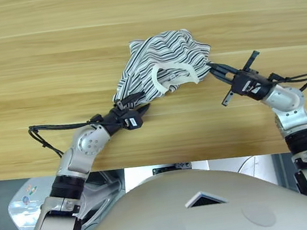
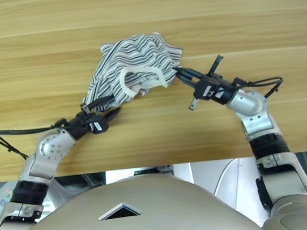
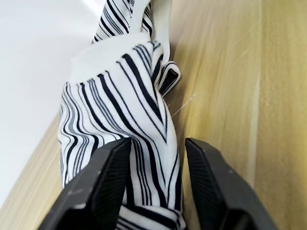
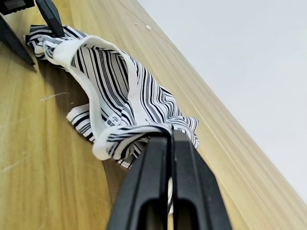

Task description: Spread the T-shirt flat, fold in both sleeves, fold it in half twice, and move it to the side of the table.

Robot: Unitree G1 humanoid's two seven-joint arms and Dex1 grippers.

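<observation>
Left gripper (image 3: 158, 143): black two-finger pincer, closing around the edge of the black-and-white striped knit T-shirt (image 1: 168, 55), not yet gripping it.
Right gripper (image 4: 170, 137): fingers pressed together, pinching a thin fold at the opposite edge.
T-shirt: crumpled, held only by the right grip, near the middle of the pale wooden table (image 1: 47, 50); white ribbed neckband (image 1: 174, 79) faces the robot.
Step, as judged: the first, spreading flat; sleeves and folds not yet begun.
Next move calls for closing the left gripper on the cloth, then drawing the two grips apart and lowering the cloth smooth without either pinch slipping.
</observation>
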